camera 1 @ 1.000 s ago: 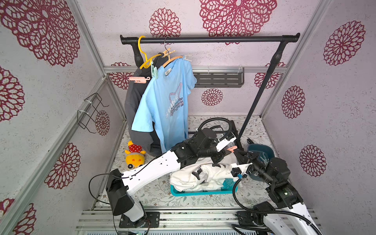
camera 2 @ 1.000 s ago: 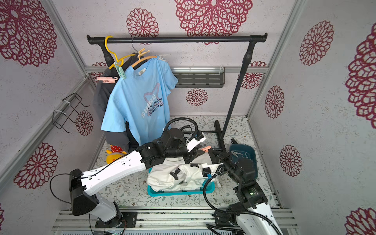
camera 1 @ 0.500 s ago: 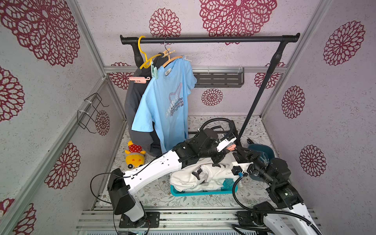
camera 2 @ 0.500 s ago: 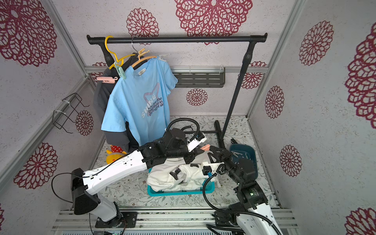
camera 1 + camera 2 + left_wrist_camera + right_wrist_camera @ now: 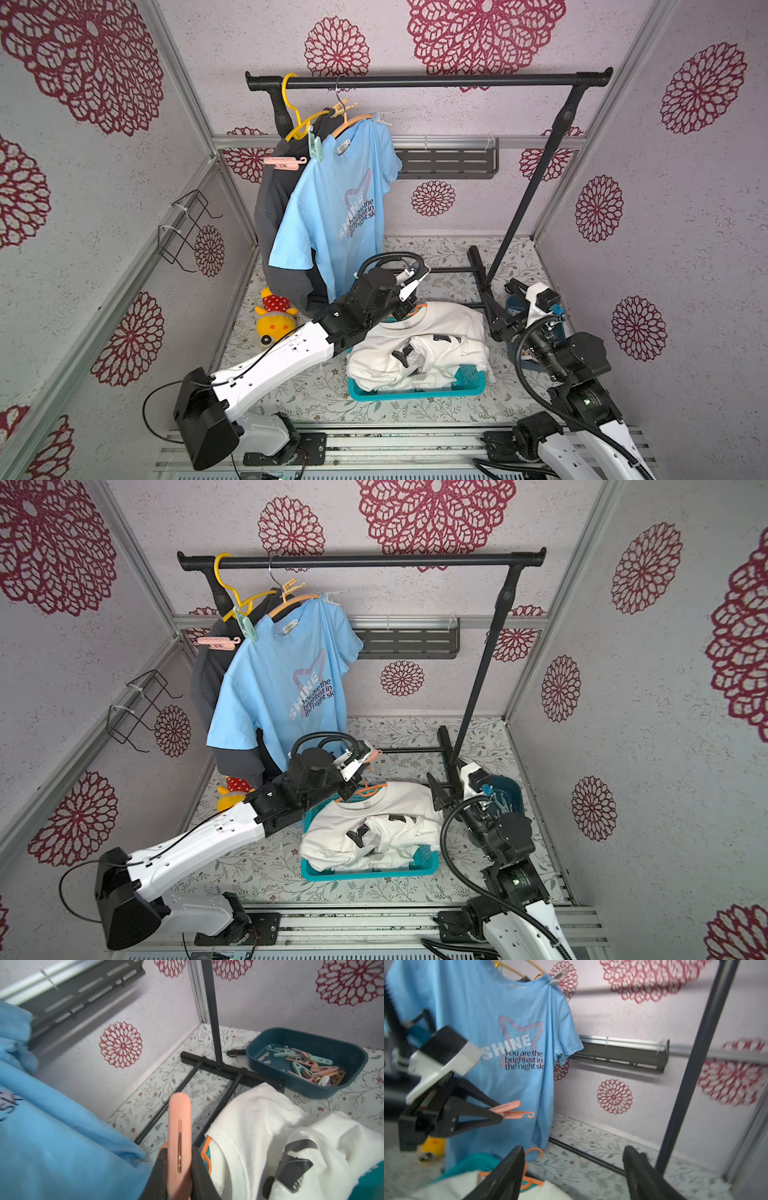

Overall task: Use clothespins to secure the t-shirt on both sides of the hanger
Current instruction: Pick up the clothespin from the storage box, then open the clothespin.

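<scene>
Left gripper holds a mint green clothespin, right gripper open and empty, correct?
Not quite: the clothespin in the left gripper is peach-pink, not mint green, as the left wrist view shows. The right gripper is open and empty.

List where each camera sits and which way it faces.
Top views: high up front, looking down on clothes rail, blue t-shirt, left arm, right arm.
Left wrist: on that arm, faces the clothespin tray; left hand shut on pink clothespin.
Right wrist: on that arm, faces the blue t-shirt; right hand open.
Shared: pink clothespin, in both wrist views.
</scene>
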Controlling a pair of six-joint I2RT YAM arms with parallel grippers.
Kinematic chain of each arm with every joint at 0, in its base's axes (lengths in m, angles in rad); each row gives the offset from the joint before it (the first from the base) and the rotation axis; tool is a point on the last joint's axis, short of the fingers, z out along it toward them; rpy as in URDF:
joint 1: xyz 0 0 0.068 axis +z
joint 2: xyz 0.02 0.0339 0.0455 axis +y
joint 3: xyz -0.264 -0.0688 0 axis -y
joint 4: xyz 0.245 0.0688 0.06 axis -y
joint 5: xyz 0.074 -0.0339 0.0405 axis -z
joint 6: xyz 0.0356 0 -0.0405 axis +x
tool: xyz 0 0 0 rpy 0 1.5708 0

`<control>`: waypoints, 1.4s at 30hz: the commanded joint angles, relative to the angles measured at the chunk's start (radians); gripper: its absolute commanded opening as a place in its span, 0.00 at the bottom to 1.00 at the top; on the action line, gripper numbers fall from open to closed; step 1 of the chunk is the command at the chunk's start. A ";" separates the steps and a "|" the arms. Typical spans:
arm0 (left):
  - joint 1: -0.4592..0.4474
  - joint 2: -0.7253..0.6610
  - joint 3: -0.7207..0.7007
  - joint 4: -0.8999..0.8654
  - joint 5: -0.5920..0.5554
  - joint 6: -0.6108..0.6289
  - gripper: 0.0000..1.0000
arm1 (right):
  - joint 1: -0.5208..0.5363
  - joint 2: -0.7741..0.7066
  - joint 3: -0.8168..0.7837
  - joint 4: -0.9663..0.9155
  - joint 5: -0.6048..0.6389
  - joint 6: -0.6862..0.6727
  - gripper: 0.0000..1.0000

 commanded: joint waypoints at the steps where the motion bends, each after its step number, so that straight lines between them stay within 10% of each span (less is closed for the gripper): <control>1: 0.028 -0.064 -0.069 0.226 0.079 0.096 0.00 | 0.003 0.111 0.010 0.141 -0.066 0.664 0.75; 7: 0.032 -0.133 -0.163 0.318 0.159 0.184 0.00 | 0.040 0.230 0.086 0.286 -0.255 0.833 0.72; 23: 0.035 -0.139 -0.181 0.350 0.191 0.181 0.00 | 0.282 0.389 0.187 0.335 -0.140 0.790 0.75; 42: 0.033 -0.146 -0.204 0.398 0.239 0.122 0.00 | 0.333 0.491 0.229 0.440 -0.039 0.797 0.64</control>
